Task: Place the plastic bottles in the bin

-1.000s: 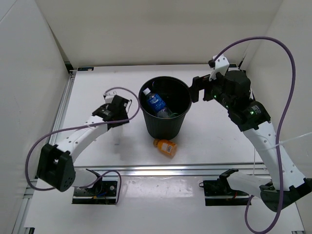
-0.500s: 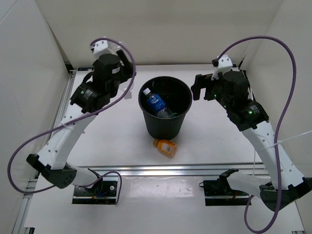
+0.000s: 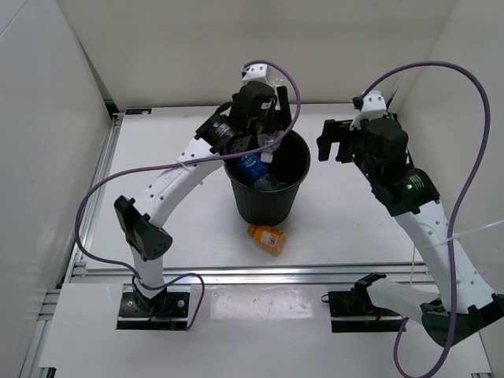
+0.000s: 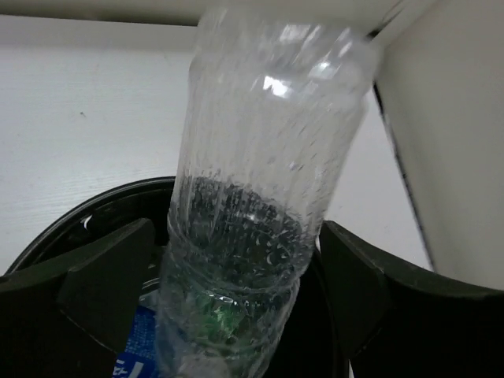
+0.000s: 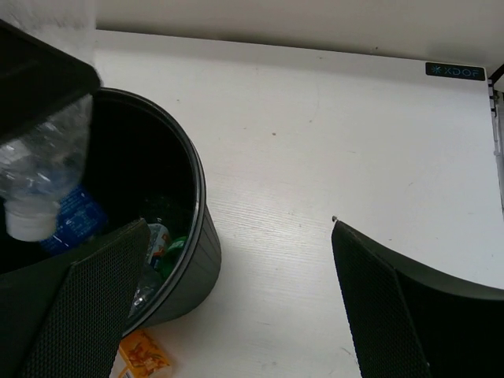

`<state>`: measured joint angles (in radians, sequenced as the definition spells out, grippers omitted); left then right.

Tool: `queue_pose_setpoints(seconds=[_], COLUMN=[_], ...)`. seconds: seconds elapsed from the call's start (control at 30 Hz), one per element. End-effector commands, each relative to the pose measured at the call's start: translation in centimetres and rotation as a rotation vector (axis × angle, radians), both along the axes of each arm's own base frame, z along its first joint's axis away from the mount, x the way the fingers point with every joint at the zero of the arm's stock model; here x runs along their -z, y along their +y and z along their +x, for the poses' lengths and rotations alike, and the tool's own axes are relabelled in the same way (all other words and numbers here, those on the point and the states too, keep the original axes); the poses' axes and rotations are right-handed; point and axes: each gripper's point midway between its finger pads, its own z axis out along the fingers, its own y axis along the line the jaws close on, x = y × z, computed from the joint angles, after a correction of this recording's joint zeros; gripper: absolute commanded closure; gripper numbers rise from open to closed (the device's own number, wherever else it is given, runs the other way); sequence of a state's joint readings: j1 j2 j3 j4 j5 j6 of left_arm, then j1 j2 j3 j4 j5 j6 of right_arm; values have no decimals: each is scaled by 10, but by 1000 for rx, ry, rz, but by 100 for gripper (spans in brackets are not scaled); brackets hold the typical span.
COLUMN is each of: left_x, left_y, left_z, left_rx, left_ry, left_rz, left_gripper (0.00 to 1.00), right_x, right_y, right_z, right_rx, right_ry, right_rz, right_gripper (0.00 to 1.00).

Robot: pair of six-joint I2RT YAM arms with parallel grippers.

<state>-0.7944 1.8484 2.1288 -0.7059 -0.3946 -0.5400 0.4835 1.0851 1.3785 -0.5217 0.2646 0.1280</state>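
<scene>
Left arm: stretched far and rightward from its near-left base, wrist bent over the bin (image 3: 264,206).
Left gripper (image 3: 273,116): long clear bottle (image 4: 260,181) between its fingers, neck down above the bin's mouth. Opening, releasing it.
Right arm: raised, right of the bin.
Right gripper (image 3: 335,143): spread wide, holding nothing.
Blue-labelled bottle (image 3: 252,165): inside the bin.
Orange bottle (image 3: 268,238): lying just near of the bin.
</scene>
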Motion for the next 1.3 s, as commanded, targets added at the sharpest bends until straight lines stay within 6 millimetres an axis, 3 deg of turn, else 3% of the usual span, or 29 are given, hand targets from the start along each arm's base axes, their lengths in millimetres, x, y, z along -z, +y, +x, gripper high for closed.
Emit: queue_pose_setpoints(seconds=[0.0,0.2,0.3,0.33,0.43,0.47,0.5,0.53,0.6,0.63,0.67,0.73,0.77,0.8,1.07,1.27], left_x=[-28,-67,-93,-96,-71,-48,-36,-23,13,28,58,73,94,102,132,133], left_y=[3,51,109,142,202,220,229,237,252,256,263,270,270,274,290,300], left_z=[-14,-30,-44,-45,-59,-68,-72,-76,-91,-95,-104,-116,-122,-126,-139,-141], left_rx=[5,-162,-354,-485,-627,-654,-674,-677,-677,-694,-708,-739,-730,-743,-789,-805], left_ry=[-54,-137,-203,-224,-203,-182,-169,-150,-104,-64,3,63,128,157,267,293], left_rz=[-27,-53,-69,-70,-77,-43,-45,-43,-35,-96,-70,-150,-118,-109,0,11], left_gripper=[0,0,0,0,0,0,0,0,0,0,0,0,0,0,0,0], right_x=[-17,4,21,27,48,47,71,79,88,116,123,139,156,162,221,252], right_y=[-12,-26,-27,-25,4,11,19,32,34,35,35,42,43,44,68,97], right_z=[-5,-13,-20,-26,-53,-69,-77,-92,-111,-117,-124,-137,-142,-146,-171,-188], right_rx=[41,75,81,56,-181,-268,-346,-453,-514,-532,-554,-631,-660,-688,-917,-1024], right_ry=[-68,-41,4,20,45,13,31,40,20,72,68,89,115,116,98,91], right_rz=[15,-20,-1,-1,9,17,-8,15,39,34,33,37,21,17,-136,-208], right_gripper=[0,0,0,0,0,0,0,0,0,0,0,0,0,0,0,0])
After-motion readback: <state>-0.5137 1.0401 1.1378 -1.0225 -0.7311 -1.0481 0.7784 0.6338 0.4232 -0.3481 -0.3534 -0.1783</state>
